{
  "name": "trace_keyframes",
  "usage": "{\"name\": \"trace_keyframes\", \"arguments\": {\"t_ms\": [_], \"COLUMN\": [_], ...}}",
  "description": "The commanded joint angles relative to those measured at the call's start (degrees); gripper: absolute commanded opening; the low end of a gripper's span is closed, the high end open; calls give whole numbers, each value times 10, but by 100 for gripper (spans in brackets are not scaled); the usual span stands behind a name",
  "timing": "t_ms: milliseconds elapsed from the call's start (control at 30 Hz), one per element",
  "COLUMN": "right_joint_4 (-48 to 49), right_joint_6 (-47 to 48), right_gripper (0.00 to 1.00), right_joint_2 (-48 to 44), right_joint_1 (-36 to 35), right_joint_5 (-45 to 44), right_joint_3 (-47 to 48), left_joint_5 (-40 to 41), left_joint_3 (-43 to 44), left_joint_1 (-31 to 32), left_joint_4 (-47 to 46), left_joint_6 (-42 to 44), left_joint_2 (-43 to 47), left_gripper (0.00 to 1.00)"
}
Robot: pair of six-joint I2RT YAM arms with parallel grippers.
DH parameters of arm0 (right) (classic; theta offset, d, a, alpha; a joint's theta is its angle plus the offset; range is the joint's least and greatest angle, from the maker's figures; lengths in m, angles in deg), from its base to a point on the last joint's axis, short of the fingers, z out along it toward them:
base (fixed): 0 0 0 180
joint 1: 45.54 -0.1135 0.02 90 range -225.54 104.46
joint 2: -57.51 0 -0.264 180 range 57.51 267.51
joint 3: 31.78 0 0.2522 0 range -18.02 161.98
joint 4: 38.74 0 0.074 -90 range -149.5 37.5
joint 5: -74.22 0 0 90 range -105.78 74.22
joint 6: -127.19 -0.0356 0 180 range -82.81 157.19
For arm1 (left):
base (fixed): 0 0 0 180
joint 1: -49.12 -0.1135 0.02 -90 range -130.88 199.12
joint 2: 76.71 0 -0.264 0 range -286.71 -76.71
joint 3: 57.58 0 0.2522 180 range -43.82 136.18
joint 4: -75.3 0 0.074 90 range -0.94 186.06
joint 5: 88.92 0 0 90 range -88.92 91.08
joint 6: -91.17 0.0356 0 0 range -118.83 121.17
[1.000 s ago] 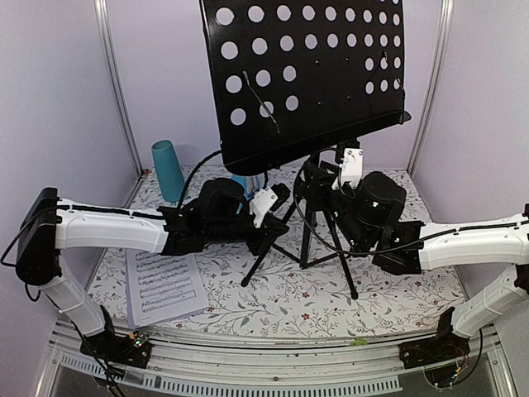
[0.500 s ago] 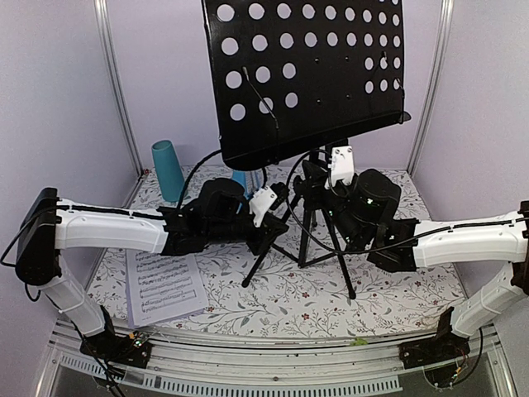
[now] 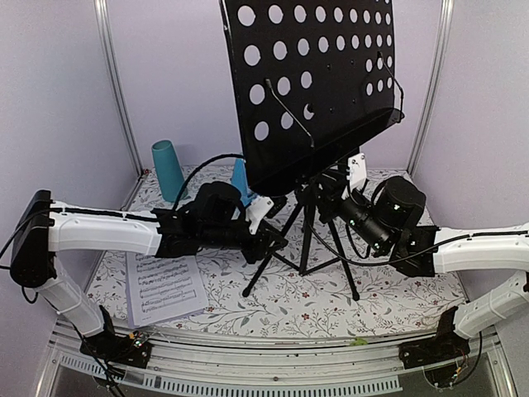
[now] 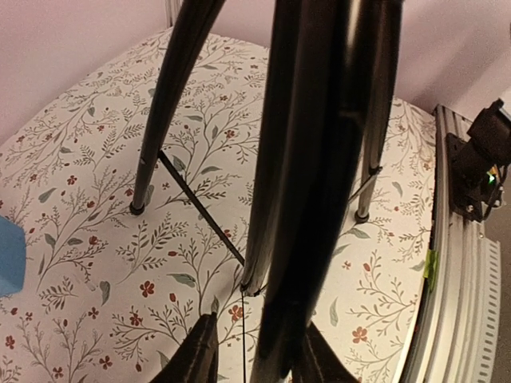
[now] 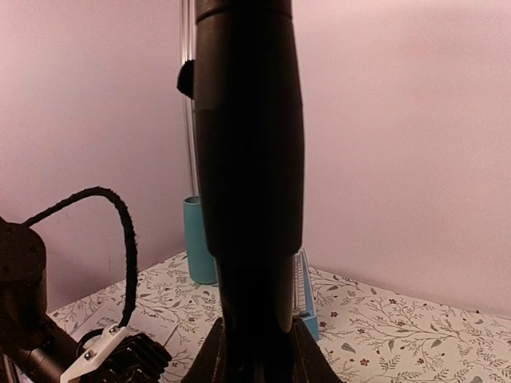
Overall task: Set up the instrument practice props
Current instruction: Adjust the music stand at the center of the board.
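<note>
Music stand (image 3: 307, 236) rises on its tripod from the middle of the tabletop (image 3: 397, 298), its tilted perforated tray (image 3: 318, 91) blocking the overhead view toward 12 o'clock. Right hand (image 3: 332, 188), from 3 o'clock, is clamped on the upright shaft; left hand (image 3: 271, 236), from 9, has fingers apart around a tripod leg (a gap shows on one side). Teal cup (image 3: 168, 169) stands at 10 o'clock, blue metronome (image 3: 240, 180) half hidden behind the left arm at 11, white music page (image 3: 164, 285) flat at 8.
</note>
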Motion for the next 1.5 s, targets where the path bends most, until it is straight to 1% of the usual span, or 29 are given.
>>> {"name": "trace_keyframes", "arguments": {"t_ms": [0,100,233,333,467,567,733,1000,1100,1233,1467], "right_joint_4": [17,16,12,8,-3,-14,-37,-67,-74,-75,-73], "right_joint_6": [-27,-4,-3,3,8,20,26,49,51,41,24], "right_gripper": [0,0,0,0,0,0,0,0,0,0,0], "right_joint_2": [-37,-45,-53,-52,-47,-47,-52,-42,-38,-40,-48], "right_joint_1": [11,13,20,19,19,20,71,119,144,176,195], "right_joint_5": [84,103,126,146,162,165,234,304,343,397,442], "right_joint_3": [-31,-39,-48,-50,-37,-24,-5,38,51,54,50], "left_joint_5": [-32,-62,-100,-116,-152,-177,-221,-221,-221,-219,-226], "left_joint_3": [0,7,18,21,39,60,89,86,87,90,112], "left_joint_1": [-26,-45,-71,-90,-117,-124,-125,-123,-122,-120,-113], "left_joint_4": [13,5,-2,-9,-15,-22,-30,-51,-56,-64,-82], "left_joint_6": [-14,-17,-15,-7,3,14,17,12,21,44,109], "left_joint_2": [43,61,82,88,74,57,33,16,11,8,-8], "left_gripper": [35,42,51,53,54,54,54,54,55,56,58]}}
